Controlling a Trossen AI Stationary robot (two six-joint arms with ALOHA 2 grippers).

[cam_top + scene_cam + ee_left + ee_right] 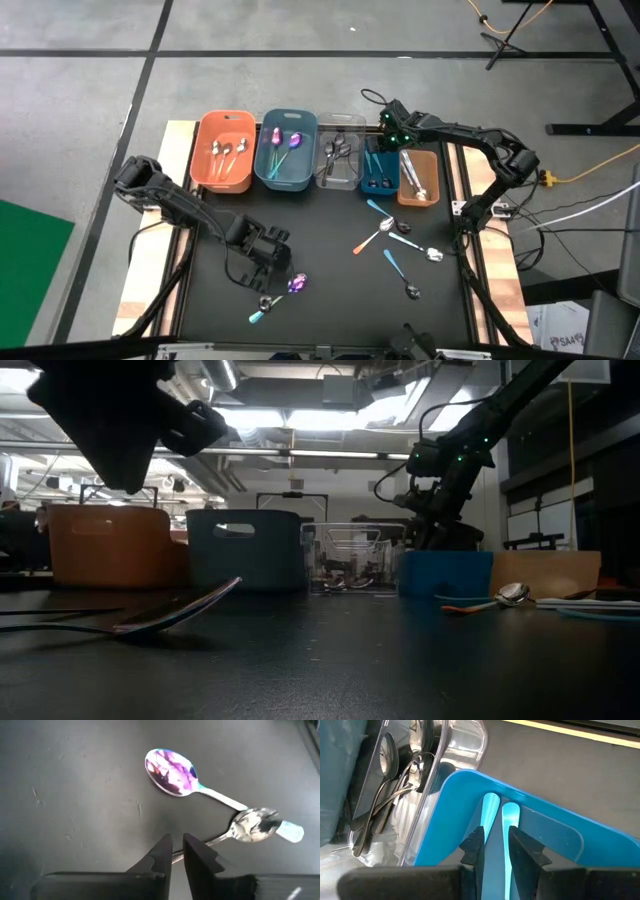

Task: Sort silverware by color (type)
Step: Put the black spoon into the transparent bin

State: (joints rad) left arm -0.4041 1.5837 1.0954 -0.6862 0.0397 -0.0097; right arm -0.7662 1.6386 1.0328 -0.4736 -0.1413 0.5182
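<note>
Below the left pincer — fingers narrowly parted, seemingly empty — lies an iridescent purple spoon.

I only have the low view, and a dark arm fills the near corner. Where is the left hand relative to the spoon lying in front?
Observer: The left hand is right at the thin handle end of a silver spoon.
Operator: Does that spoon lie alone?
Observer: No. Its bowl rests across the handle of a purple spoon.
Operator: And the right hand, by the bins?
Observer: The right hand is over the blue bin, where two light-blue handles lie side by side.
</note>
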